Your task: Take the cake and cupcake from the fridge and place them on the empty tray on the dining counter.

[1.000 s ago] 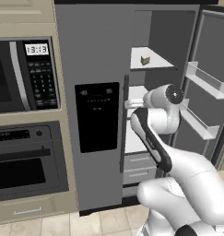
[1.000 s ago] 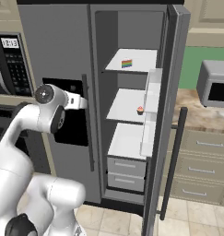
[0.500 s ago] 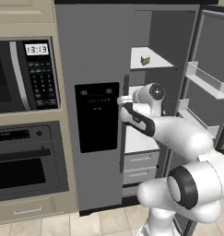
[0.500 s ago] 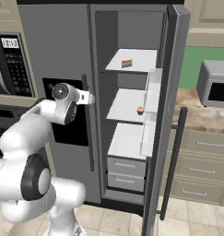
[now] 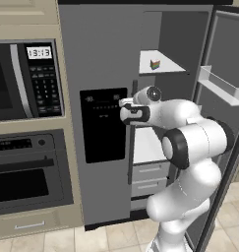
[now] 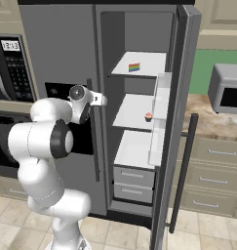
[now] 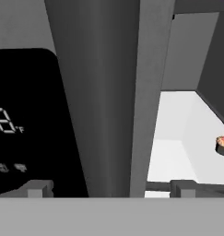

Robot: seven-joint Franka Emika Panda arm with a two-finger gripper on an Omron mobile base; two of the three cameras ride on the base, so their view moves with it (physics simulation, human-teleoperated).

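A tall grey two-door fridge (image 6: 66, 53) stands with its right door swung open, between a black-fronted built-in microwave (image 5: 22, 81) and a beige-brown stone counter against a green wall (image 6: 210, 119). The small rainbow-layered wedge of cake (image 6: 134, 67) sits on the top white shelf, and the tiny pink-frosted cupcake (image 6: 148, 116) sits on the shelf below. The two-finger gripper (image 7: 109, 188) hangs spread wide and empty in front of the closed left door's edge, beside the black dispenser panel (image 5: 104, 123), well apart from both sweets.

The fridge (image 6: 61, 53) stands with its right door open, showing 3 white shelves. The cake (image 6: 134, 67) lies on the top shelf, the cupcake (image 6: 148, 116) on the middle one.
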